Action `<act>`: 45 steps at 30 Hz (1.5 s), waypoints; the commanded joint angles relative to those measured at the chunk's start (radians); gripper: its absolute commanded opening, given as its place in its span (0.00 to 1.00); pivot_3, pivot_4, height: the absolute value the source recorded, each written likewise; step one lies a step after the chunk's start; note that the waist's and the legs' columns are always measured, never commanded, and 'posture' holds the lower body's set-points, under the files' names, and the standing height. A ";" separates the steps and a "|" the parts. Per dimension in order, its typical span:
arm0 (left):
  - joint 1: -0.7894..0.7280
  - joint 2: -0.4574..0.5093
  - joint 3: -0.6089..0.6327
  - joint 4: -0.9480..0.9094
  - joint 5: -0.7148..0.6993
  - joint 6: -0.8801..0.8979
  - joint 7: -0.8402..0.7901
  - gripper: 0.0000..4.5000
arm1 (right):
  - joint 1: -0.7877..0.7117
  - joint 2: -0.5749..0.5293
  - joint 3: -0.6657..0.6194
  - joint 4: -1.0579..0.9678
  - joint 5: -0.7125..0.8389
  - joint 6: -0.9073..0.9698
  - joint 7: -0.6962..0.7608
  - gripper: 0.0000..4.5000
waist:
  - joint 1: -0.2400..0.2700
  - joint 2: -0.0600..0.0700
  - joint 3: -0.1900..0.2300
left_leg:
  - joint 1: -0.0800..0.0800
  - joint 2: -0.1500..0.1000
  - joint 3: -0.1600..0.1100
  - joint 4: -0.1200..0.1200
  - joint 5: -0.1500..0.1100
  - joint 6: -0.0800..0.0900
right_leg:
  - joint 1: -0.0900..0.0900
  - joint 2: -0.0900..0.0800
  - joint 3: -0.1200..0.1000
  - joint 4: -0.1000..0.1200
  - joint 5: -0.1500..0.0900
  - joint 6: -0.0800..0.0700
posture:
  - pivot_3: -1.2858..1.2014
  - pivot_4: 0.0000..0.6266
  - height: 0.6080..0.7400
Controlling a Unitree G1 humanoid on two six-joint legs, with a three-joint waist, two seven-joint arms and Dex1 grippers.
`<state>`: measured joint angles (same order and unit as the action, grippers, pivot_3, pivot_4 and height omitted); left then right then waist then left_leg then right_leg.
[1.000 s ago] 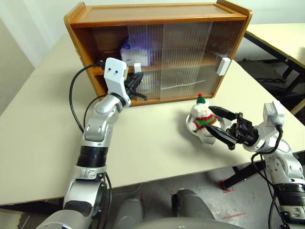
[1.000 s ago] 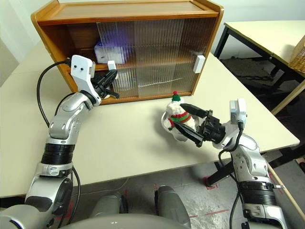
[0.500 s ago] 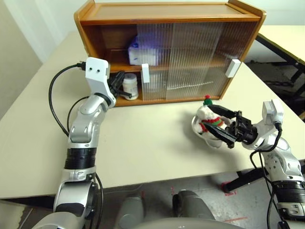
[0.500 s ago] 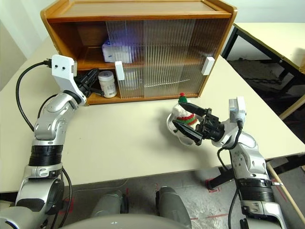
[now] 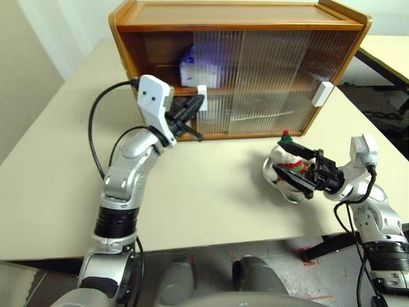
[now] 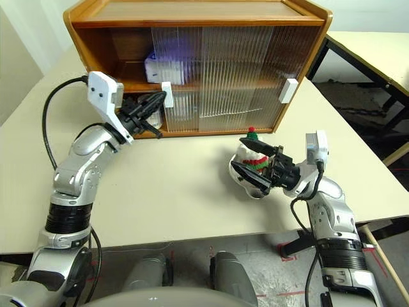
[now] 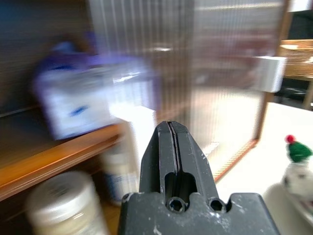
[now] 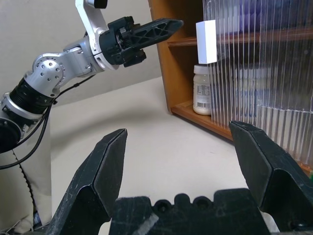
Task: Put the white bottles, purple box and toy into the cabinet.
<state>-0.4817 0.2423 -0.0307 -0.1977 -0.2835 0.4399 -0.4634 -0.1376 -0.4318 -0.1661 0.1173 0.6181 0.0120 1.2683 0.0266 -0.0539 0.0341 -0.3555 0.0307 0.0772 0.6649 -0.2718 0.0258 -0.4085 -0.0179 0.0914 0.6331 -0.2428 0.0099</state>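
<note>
The cabinet (image 5: 236, 16) stands at the back of the table, its left end open. The purple box (image 5: 189, 69) lies on the upper shelf, partly behind the ribbed door. One white bottle (image 8: 202, 90) stands on the lower shelf just inside the opening; a second white bottle (image 7: 64, 205) shows blurred beside it. My left gripper (image 5: 198, 101) is shut and empty, its tip by the left door's white handle (image 5: 202, 97). The toy (image 5: 285, 160) sits in its silver bowl (image 5: 280, 181) on the table. My right gripper (image 5: 299, 169) is open, its fingers wide on either side of the toy.
The right door's white handle (image 5: 323, 93) sits near the cabinet's right end. A second table (image 5: 390, 48) stands at the back right. The table's front edge (image 5: 211, 240) runs close below both arms. A black cable (image 5: 96, 128) loops off my left wrist.
Half a second ago the left gripper reached into the opening by the white bottle; it has since drawn back, up and right to the door handle. The right gripper kept still. The view has shifted.
</note>
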 commanded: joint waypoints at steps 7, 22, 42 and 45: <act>-0.139 -0.048 -0.106 0.217 0.065 -0.053 -0.038 0.01 | -0.002 0.018 -0.010 -0.014 0.018 -0.002 -0.012 1.00 | -0.009 0.000 0.000 | 0.000 0.000 0.000 0.001 0.000 0.001 | 0.001 0.001 0.000 0.000 0.000 0.000 | 0.56 0.00 1.00; -0.150 -0.069 -0.116 0.246 0.178 -0.009 0.072 0.01 | 0.002 0.012 -0.009 -0.015 0.020 -0.003 -0.011 1.00 | -0.008 0.000 0.000 | 0.000 0.000 -0.001 0.000 0.000 0.001 | 0.001 0.001 0.000 -0.001 0.000 0.001 | 0.57 0.00 1.00; -0.121 0.007 0.001 0.243 0.175 -0.022 0.112 0.01 | -0.015 0.012 -0.006 0.015 0.015 -0.007 0.009 1.00 | -0.009 0.000 0.000 | 0.000 0.000 -0.001 0.000 0.000 0.001 | 0.001 0.001 0.000 0.003 0.000 0.000 | 0.57 0.00 1.00; -0.098 0.019 0.020 0.223 0.174 -0.017 0.118 0.01 | -0.014 0.010 -0.007 0.017 0.015 -0.007 0.011 1.00 | -0.010 0.001 0.000 | 0.000 0.000 -0.001 0.000 0.000 0.001 | 0.001 0.001 0.001 0.003 0.001 0.000 | 0.57 0.00 1.00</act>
<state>-0.6011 0.2422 -0.0527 0.0410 -0.1160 0.4218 -0.3780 -0.1455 -0.4149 -0.1688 0.1239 0.6345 0.0120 1.2735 0.0164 -0.0533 0.0338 -0.3551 0.0306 0.0760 0.6650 -0.2714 0.0265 -0.4076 -0.0165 0.0921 0.6367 -0.2422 0.0093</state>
